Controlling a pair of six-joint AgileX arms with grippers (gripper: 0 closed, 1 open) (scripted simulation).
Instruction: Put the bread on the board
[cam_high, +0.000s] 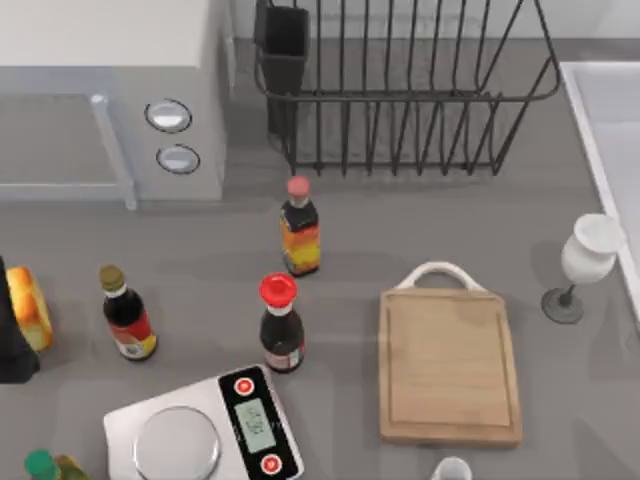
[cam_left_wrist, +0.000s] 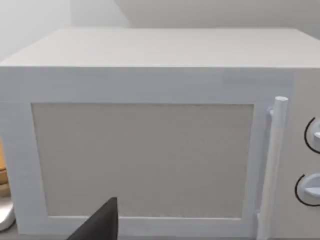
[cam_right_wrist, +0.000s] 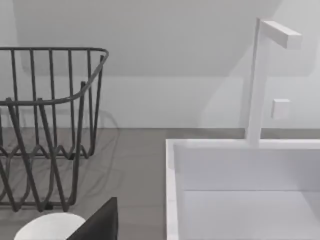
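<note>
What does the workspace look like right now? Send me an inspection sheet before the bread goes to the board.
Surface: grey table, no spills seen.
Job's things: bread at the table's far left edge; board right of centre, top bare.
Clutter: pink-capped bottle, red-capped bottle and olive-capped bottle between bread and board; scale; green-capped bottle; wine glass.
Grippers: left gripper beside the bread, contact unclear; right gripper near the wine glass, facing the sink.
Cables: nothing seen.
Surroundings: microwave, dish rack, sink.
</note>
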